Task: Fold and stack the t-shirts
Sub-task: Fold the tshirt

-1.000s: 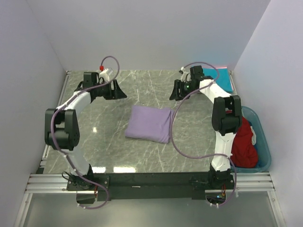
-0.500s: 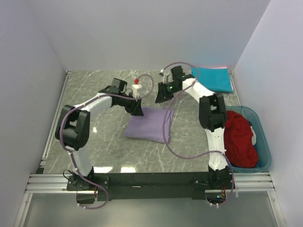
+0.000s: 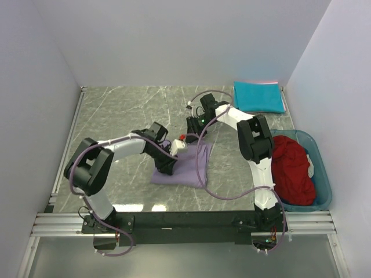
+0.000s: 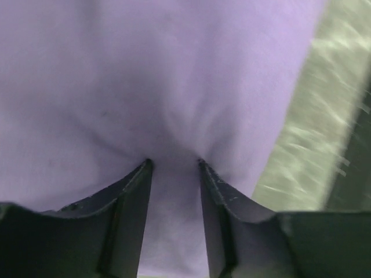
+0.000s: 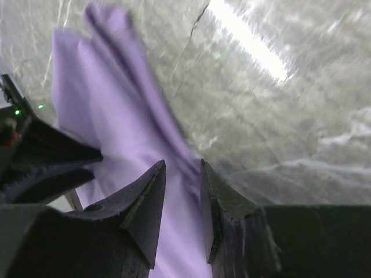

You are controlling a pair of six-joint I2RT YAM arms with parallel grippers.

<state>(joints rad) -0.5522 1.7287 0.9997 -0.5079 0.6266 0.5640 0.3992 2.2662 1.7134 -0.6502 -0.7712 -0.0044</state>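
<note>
The folded lavender t-shirt lies mid-table. My left gripper is down on its left edge; in the left wrist view the gripper has its fingers part open over the puckered lavender fabric. My right gripper is at the shirt's far right corner; in the right wrist view the gripper is narrowed on a fold of the lavender shirt. A folded teal t-shirt lies at the back right. A dark red t-shirt is bunched in the bin.
A translucent teal plastic bin stands at the right edge beside the right arm's base. White walls enclose the marble table on three sides. Purple cables loop over both arms.
Both grippers came in from the far sides of the table and dropped onto the lavender shirt, the left on its left edge, the right on its far right corner. The shirt shifted slightly.
</note>
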